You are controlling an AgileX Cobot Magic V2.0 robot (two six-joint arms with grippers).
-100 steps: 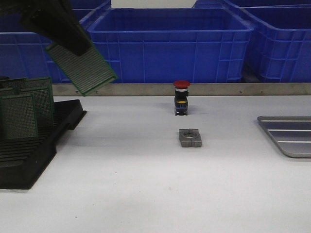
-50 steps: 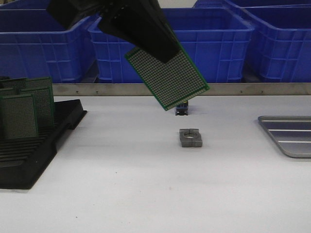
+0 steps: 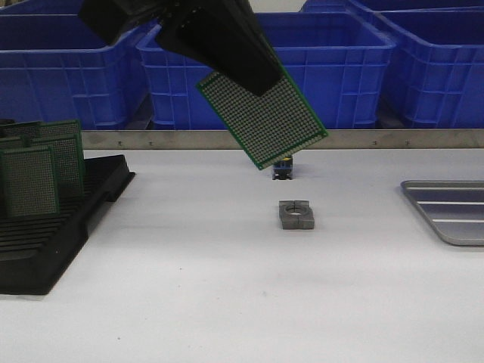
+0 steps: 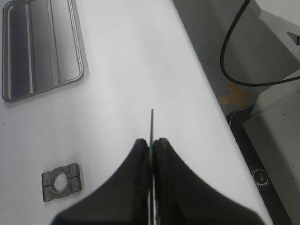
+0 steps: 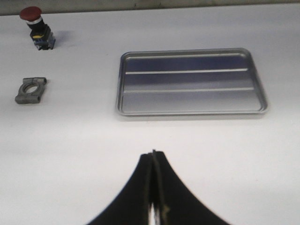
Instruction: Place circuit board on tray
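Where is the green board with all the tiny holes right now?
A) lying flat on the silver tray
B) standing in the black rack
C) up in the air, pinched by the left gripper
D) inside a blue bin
C: the left gripper is shut on the circuit board, which hangs tilted above the table, while the tray has nothing on it.
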